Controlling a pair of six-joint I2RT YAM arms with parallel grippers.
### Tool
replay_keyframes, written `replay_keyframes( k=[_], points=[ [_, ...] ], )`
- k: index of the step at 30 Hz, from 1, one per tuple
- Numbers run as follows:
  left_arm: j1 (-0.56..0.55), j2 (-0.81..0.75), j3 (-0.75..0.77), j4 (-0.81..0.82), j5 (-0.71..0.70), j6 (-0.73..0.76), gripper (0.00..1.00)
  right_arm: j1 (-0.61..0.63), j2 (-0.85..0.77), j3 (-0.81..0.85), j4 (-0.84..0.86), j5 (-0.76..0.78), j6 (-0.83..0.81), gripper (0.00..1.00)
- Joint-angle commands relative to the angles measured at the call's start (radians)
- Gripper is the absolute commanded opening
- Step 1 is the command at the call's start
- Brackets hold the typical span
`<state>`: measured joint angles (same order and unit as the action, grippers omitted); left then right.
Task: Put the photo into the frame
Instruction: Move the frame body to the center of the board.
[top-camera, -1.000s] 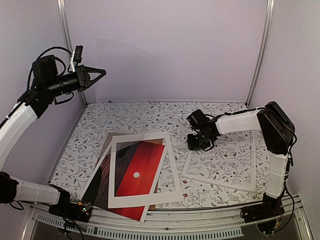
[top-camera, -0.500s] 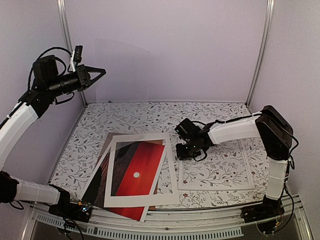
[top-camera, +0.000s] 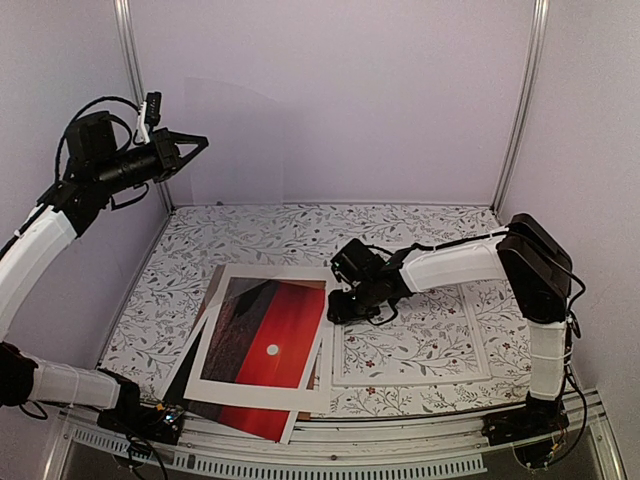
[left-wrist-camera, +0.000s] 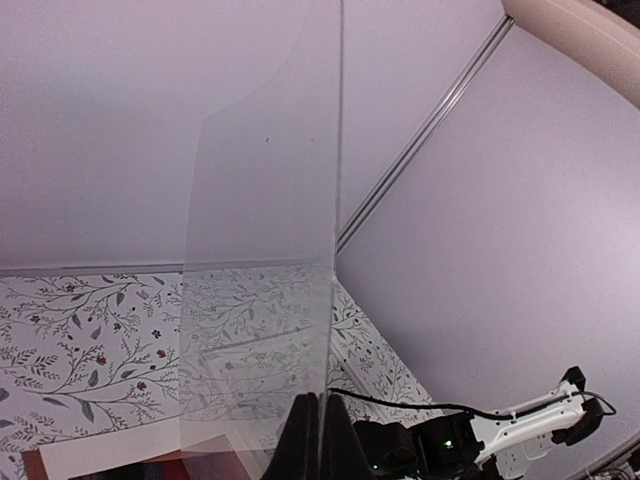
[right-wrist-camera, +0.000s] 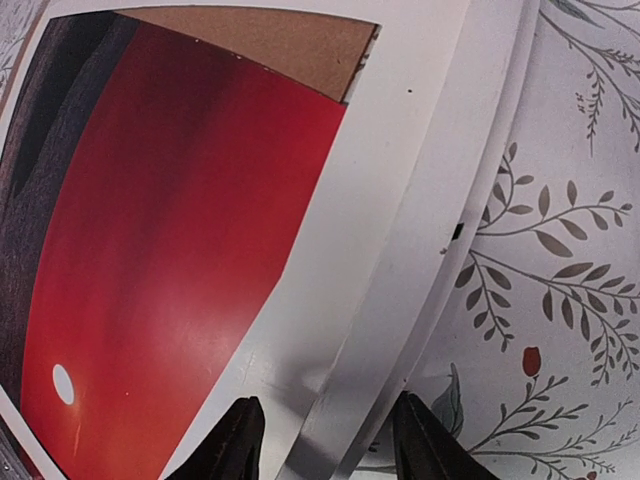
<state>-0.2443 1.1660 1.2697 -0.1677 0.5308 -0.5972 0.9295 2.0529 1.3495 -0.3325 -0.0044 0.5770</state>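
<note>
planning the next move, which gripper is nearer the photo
Right. The right gripper is low, just right of the photo; the left gripper is raised high at back left, holding a clear sheet.

Left end effector (top-camera: 198, 143) raised high, clamped (elbow bent); right end effector (top-camera: 338, 308) low, fingers parted, arm stretched leftward.

Floral table (top-camera: 250, 235) carries the frame (top-camera: 410, 381) beside the photo (top-camera: 275, 330).

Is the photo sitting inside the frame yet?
No: the photo lies under the white mat, beside the frame, whose opening shows only patterned tablecloth.
</note>
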Motion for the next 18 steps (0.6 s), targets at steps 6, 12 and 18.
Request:
replay_keyframes(
  k=[6,12,18],
  points=[
    [-0.005,-0.032,-0.081,0.151,-0.004,-0.146,0.00,-0.037,-0.112,-0.041,-0.036,0.069,-0.020,0.68],
    [-0.065,-0.023,-0.081,0.233,0.018,-0.224,0.00,-0.118,-0.331,-0.152,-0.041,0.102,-0.048,0.80],
    [-0.210,0.028,-0.056,0.326,0.013,-0.300,0.00,-0.273,-0.492,-0.220,-0.102,0.125,-0.099,0.84]
  ],
)
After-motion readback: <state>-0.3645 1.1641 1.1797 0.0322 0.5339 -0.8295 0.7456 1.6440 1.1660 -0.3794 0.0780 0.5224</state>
